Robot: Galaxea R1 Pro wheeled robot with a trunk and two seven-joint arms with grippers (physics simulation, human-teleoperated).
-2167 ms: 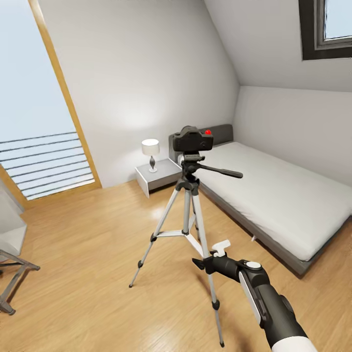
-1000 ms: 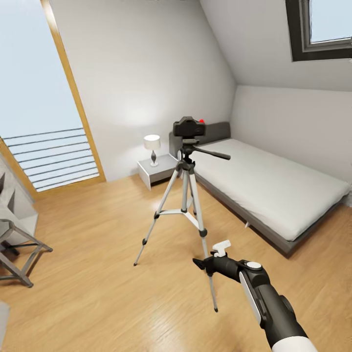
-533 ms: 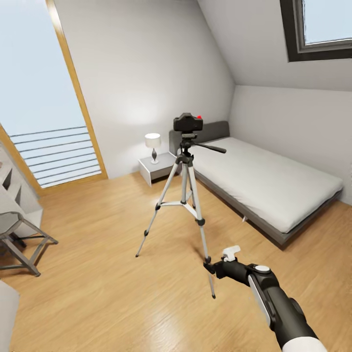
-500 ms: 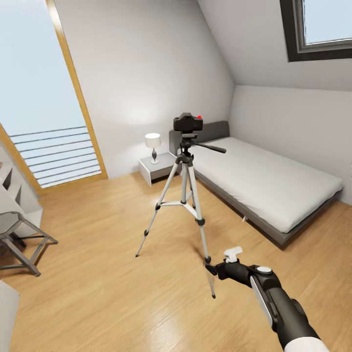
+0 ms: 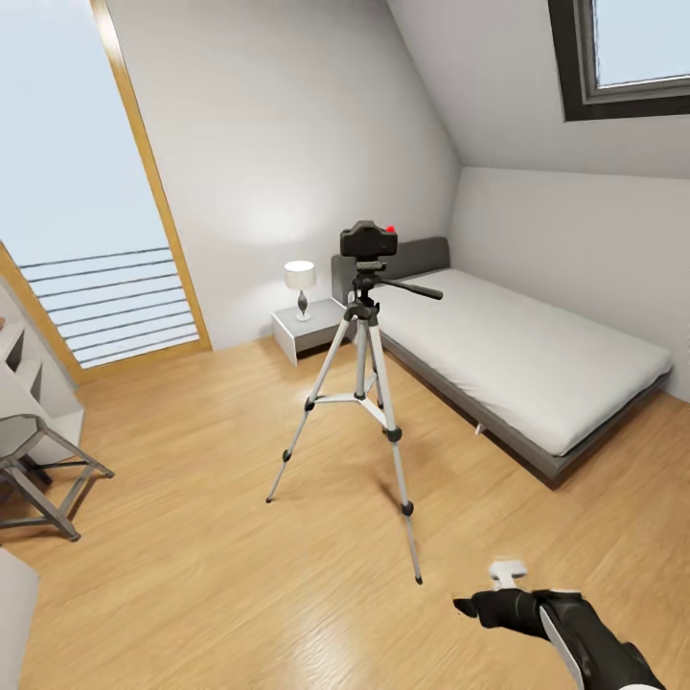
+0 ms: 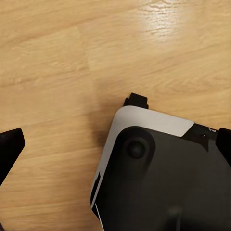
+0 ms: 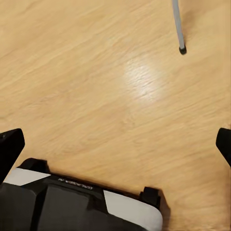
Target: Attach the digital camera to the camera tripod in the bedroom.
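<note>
Three silver legs of the camera tripod [image 5: 364,383] stand spread on the light wood floor [image 5: 192,537] in the middle of the bedroom, between the tall window [image 5: 77,192] and the low grey-framed bed [image 5: 522,359]. The digital camera [image 5: 368,241] sits on top of the tripod's black pan head, its red button facing up; the joint between camera and head is too small to make out. The long black handle points toward the bed.

A skylight [image 5: 623,53] is cut off at the upper corner of the head view, and a chair [image 5: 34,470] is cut off at the side near the window. A small lamp [image 5: 300,286] stands on a nightstand [image 5: 307,331] at the head corner of the bed.

The right claw [image 5: 479,594] hangs low over the floor, well apart from the tripod, holding nothing. In the right wrist view its two dark fingertips [image 7: 10,147] sit wide apart at the frame edges, with one tripod foot [image 7: 182,49] on the floor beyond. The left wrist view shows the left claw's fingertips [image 6: 9,149] also wide apart, above the floor and the robot's own black and white base [image 6: 159,178].
</note>
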